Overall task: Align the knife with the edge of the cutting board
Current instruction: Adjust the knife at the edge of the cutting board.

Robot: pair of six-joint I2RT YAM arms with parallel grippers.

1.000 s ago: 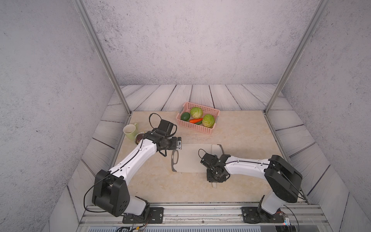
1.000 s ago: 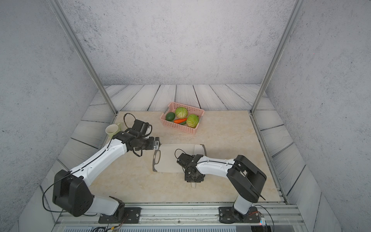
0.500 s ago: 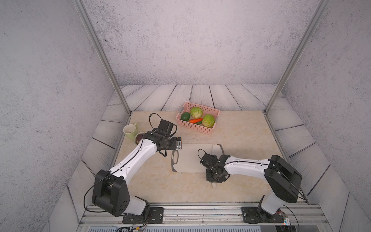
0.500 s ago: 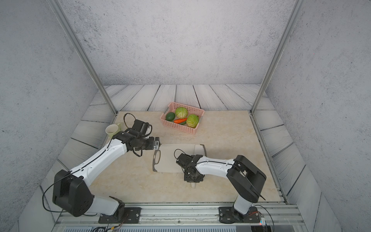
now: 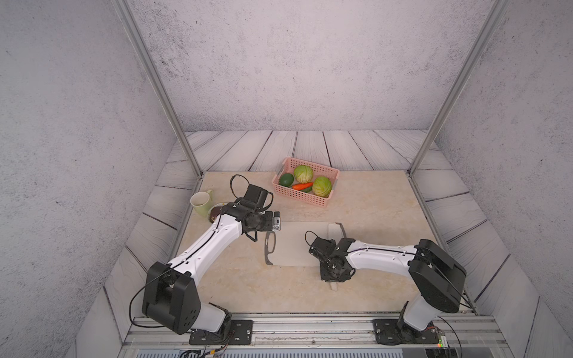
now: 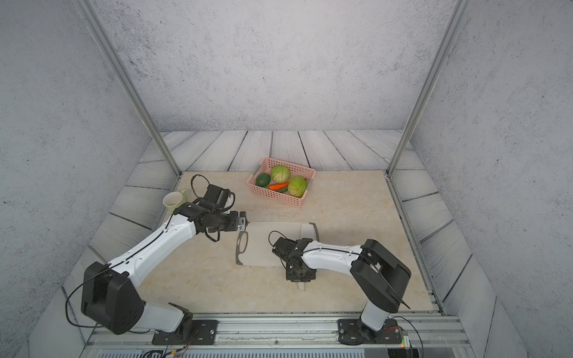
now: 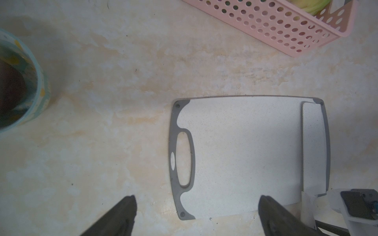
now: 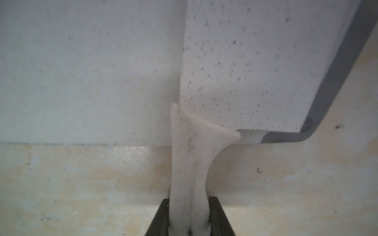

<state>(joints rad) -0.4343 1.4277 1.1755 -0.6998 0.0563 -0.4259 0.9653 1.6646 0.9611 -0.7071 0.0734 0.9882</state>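
Note:
The pale cutting board lies flat mid-table, its oval handle cutout toward the left arm. The knife rests along the board's right end, blade just inside the dark grey rim and cream handle sticking out over the near edge. My right gripper is shut on that handle. My left gripper hovers wide open above the board's cutout end, holding nothing. The left wrist view also shows the blade.
A pink basket with two cabbages, an avocado and a carrot stands behind the board. A pale green mug and a small patterned cup with dark contents sit at the table's left edge, beside the left arm.
My right gripper's jaws have narrowed onto the knife handle. Both arms, the board and the knife stay almost where they were.

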